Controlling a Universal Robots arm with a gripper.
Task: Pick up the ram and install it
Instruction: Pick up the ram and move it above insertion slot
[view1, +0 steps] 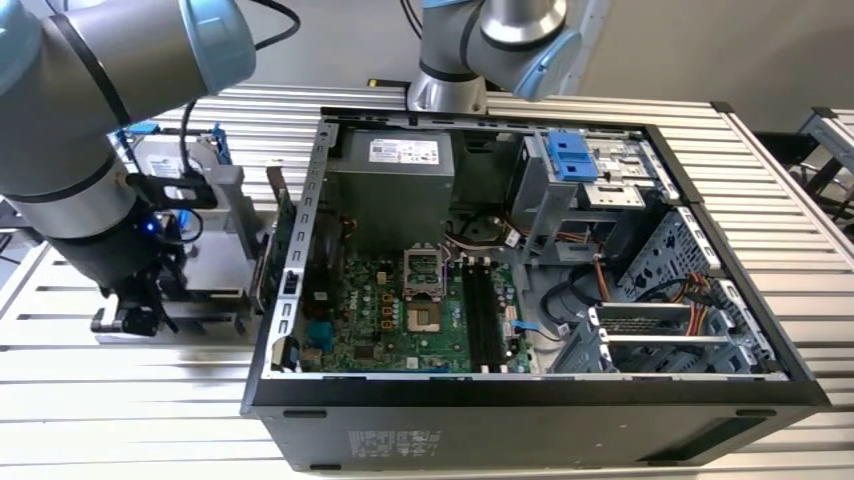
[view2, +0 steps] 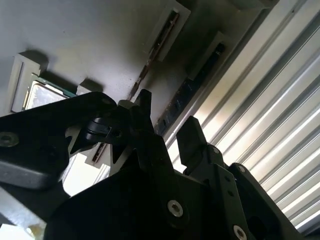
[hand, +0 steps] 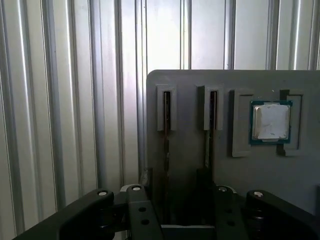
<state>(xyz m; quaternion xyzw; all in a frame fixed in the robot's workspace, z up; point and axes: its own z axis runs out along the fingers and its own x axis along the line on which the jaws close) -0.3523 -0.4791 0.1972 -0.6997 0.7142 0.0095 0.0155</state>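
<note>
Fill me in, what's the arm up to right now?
The gripper is open and low over the grey holder, which sits beside the open computer case, on the exterior view's left. The ram and a second stick stand edge-on in the holder's slots, next to the processor chip. Neither stick is gripped yet.

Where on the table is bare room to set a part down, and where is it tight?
Bare table slats lie at the exterior view's left, nearer the camera than the tray, and at its right, past the computer case. Tight: the tray, where the open gripper hangs by the ram.
</note>
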